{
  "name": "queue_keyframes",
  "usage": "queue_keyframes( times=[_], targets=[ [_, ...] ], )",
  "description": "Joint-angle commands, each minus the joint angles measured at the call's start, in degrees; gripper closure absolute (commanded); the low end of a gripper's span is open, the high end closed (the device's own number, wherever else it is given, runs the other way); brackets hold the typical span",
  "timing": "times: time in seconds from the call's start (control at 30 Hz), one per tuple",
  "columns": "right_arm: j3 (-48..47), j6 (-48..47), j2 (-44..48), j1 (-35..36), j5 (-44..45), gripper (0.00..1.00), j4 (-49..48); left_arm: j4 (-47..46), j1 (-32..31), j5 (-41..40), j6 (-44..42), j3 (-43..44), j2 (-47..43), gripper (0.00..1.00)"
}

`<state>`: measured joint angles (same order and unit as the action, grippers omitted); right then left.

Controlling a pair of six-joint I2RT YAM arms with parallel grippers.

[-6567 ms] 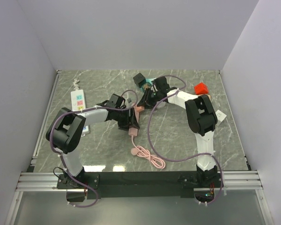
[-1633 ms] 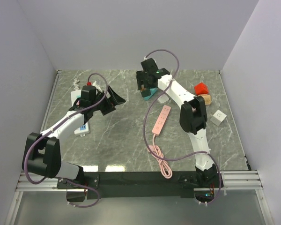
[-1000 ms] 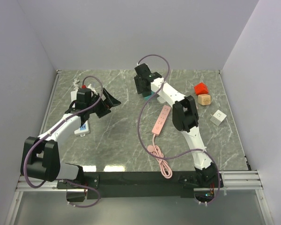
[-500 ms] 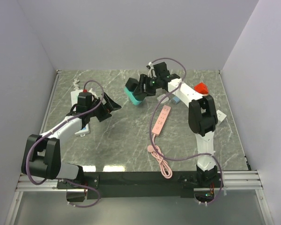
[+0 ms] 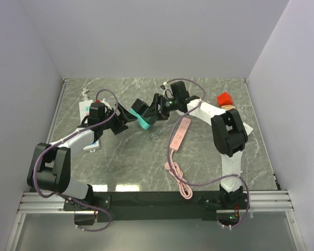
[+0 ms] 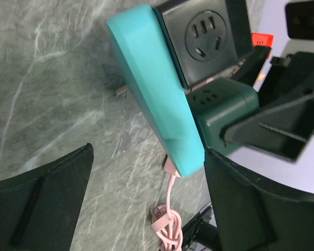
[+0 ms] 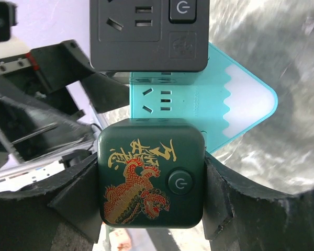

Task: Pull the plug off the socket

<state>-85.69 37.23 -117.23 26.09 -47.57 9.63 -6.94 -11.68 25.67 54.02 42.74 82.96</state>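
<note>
Right wrist view alone shows me right gripper [image 7: 150, 201] clamped on dark green dragon-printed cube [image 7: 150, 162]; left gripper [image 6: 146, 204] spread, possibly straddling teal plastic block [image 6: 152, 99].

Plain pale walls close in three sides: the back wall [image 5: 157, 36], the left wall [image 5: 15, 104] and the right wall [image 5: 298, 104], all matt lavender-grey and bare. The worktop [image 5: 131, 157] is dark grey-green stone with white veins. A metal strip [image 5: 51, 130] edges its left side, and an aluminium rail [image 5: 42, 201] runs along the near edge. The light is soft and even, with pale glare patches [image 5: 107, 187] near the front.
</note>
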Motion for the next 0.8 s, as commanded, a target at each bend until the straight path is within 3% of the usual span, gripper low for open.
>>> queue_keyframes(
  times=[0.0, 0.27, 0.57, 0.77],
  targets=[
    [2.4, 5.0, 6.7, 2.8, -1.0, 1.00, -9.5, -1.9, -1.1, -0.8, 1.9, 1.8, 1.4, 0.09],
    [7.7, 7.0, 10.3, 8.1, 5.7, 1.00, -16.6, 0.3, -3.0, -4.1, 2.6, 4.2, 3.2, 0.13],
    [9.8, 6.4, 12.0, 10.6, 10.4, 1.00, -16.5, 1.3, -3.0, -8.6, 4.7, 3.9, -2.2, 0.24],
    [8.7, 6.3, 11.6, 10.7, 10.8, 1.00, -15.9, 2.1, -3.0, -9.0, 5.0, 6.1, -2.0, 0.26]
  ],
)
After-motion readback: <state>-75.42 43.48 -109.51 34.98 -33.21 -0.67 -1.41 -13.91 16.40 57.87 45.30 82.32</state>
